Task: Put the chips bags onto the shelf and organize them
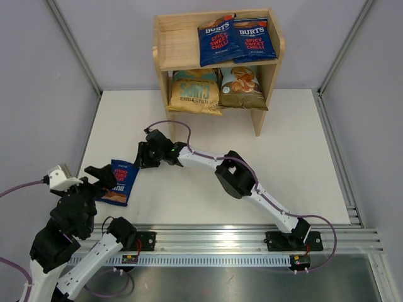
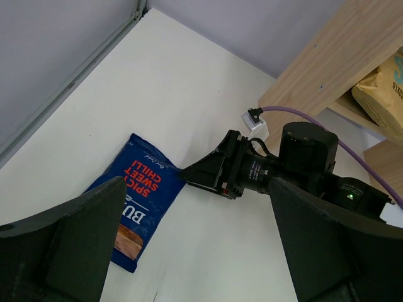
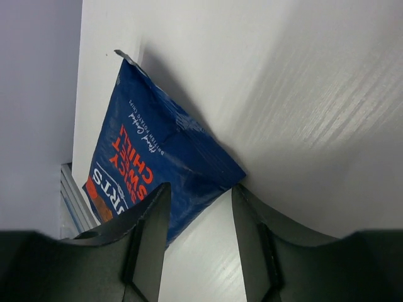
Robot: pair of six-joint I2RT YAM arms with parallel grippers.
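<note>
Lower left, 1 blue bag (image 1: 119,182) is lying long-axis top-to-bottom; right gripper (image 1: 137,158), partly parted, is pointing at its upper-right corner; left gripper (image 1: 97,179), gaping wide, is seemingly hovering alongside.

I see a white table (image 1: 302,145) boxed in by plain grey walls (image 1: 38,75), with an aluminium rail (image 1: 208,234) along its near edge.

Two chips bags (image 1: 220,39) on the shelf (image 1: 179,50) top tier, two below (image 1: 196,93), fifth bag (image 1: 121,181) on the table (image 1: 283,163) front-left.
</note>
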